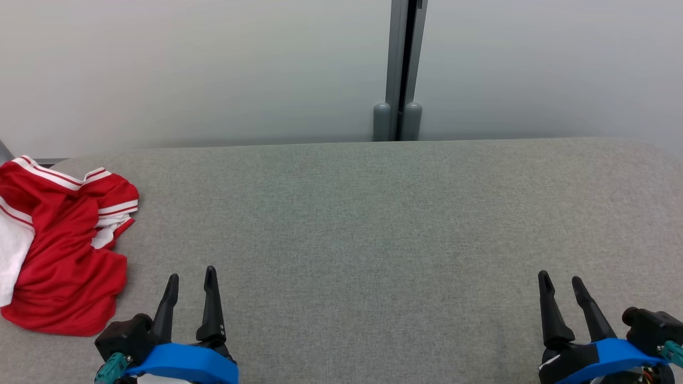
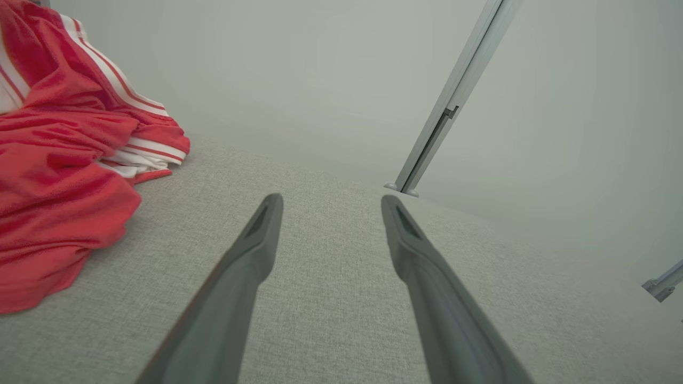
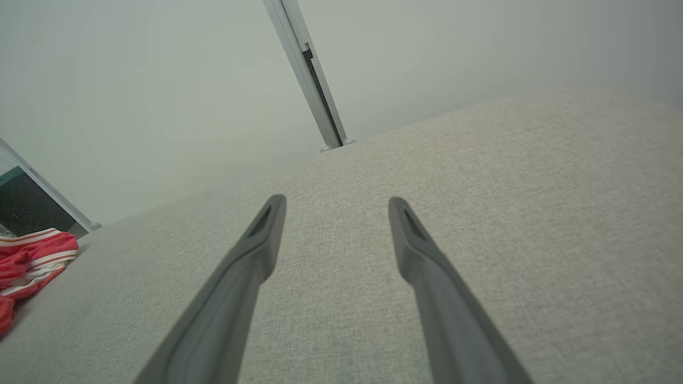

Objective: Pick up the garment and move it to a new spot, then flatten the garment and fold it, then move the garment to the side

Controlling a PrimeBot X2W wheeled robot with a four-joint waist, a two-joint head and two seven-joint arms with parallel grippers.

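A crumpled red garment (image 1: 64, 250) with white stripes and a white patch lies bunched at the far left of the grey fabric table (image 1: 373, 224). My left gripper (image 1: 192, 277) stands open at the lower left, just right of the garment and apart from it. In the left wrist view the garment (image 2: 64, 176) lies left of the open left gripper (image 2: 328, 202). My right gripper (image 1: 560, 280) stands open at the lower right, far from the cloth. In the right wrist view the right gripper (image 3: 336, 205) is open and the garment (image 3: 29, 261) sits at the far left edge.
A pale wall runs behind the table, with a grey metal post (image 1: 399, 69) at its middle. The table's far edge (image 1: 341, 143) meets that wall. The garment hangs partly past the table's left edge.
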